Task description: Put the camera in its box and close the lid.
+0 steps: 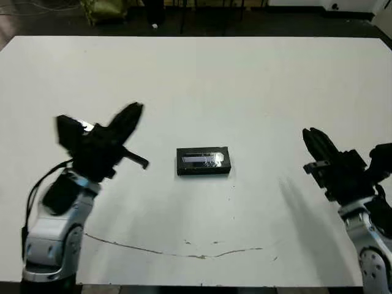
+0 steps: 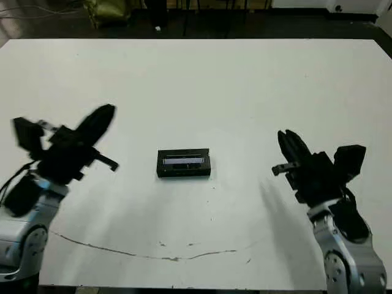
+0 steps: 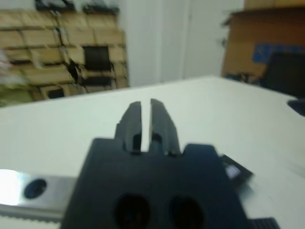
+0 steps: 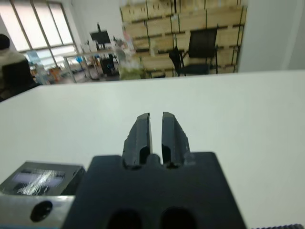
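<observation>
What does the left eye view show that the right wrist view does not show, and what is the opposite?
Of the two, only the left eye view shows the left gripper raised over the table, and the thin crack line near the front edge. Of the two, only the right wrist view shows the room beyond: a black chair, stacked cardboard boxes and windows. Both show the closed box with its lid on, the white table and the right gripper.

No readable text, label, brand or number anywhere; silvery strip on the lid (image 1: 203, 160) too blurred.
</observation>
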Available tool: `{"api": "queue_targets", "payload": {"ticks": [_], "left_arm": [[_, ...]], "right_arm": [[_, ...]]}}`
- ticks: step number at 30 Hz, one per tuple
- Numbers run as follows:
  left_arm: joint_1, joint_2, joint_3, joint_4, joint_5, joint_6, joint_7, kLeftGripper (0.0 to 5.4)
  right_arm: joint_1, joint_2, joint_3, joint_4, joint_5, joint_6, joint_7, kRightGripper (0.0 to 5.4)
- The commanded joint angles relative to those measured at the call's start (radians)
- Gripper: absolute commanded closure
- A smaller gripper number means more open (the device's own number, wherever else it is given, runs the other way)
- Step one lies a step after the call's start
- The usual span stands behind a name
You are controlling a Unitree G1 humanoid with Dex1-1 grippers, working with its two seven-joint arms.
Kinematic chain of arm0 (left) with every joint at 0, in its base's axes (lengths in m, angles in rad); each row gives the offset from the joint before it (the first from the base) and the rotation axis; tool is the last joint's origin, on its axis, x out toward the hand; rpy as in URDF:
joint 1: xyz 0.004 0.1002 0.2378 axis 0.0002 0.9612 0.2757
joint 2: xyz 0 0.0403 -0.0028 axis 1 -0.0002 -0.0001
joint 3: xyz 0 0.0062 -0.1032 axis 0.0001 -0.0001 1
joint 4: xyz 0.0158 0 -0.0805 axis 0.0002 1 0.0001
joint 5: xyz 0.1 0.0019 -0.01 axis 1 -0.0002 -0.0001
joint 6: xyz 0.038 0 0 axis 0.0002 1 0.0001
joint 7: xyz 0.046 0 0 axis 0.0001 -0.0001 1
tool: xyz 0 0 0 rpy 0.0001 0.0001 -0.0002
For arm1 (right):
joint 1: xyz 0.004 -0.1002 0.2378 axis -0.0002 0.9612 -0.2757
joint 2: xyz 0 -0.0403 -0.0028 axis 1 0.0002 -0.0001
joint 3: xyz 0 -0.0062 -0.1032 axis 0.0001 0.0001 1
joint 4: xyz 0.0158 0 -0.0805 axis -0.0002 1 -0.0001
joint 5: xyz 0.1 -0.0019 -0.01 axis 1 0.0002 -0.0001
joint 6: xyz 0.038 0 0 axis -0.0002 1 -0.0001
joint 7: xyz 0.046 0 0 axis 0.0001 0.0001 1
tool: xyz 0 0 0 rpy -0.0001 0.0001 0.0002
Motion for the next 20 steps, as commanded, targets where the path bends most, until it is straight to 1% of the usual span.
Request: {"api": "queue_targets", "payload": {"ticks": [1,2,4,9,12,15,20], "left_arm": [[0.028,-0.017,0.037,0.077,-0.008,-0.066,0.027,5.39],[0.026,-0.028,0.046,0.097,-0.013,-0.083,0.041,5.39],[0.019,-0.048,0.058,0.138,-0.012,-0.119,0.071,5.39],[0.013,-0.091,0.05,0.219,0.051,-0.224,0.157,5.39],[0.004,-0.118,0.05,0.257,0.036,-0.262,0.176,5.39],[-0.005,-0.144,0.049,0.268,0.006,-0.245,0.198,5.39],[-0.012,-0.159,0.041,0.258,-0.019,-0.207,0.226,5.39]], "right_arm": [[-0.014,0.015,0.01,0.014,-0.037,-0.002,-0.032,5.4],[-0.019,0.018,0.013,0.006,-0.046,0.006,-0.047,5.4],[-0.029,0.021,0.017,0.013,-0.063,-0.011,-0.049,5.4],[-0.044,0.032,0.032,0.0,-0.1,0.005,-0.08,5.4],[-0.042,0.04,0.048,-0.004,-0.125,0.001,-0.093,5.4],[-0.036,0.052,0.056,0.011,-0.13,-0.022,-0.083,5.4],[-0.03,0.062,0.062,0.03,-0.139,-0.049,-0.071,5.4]]}}
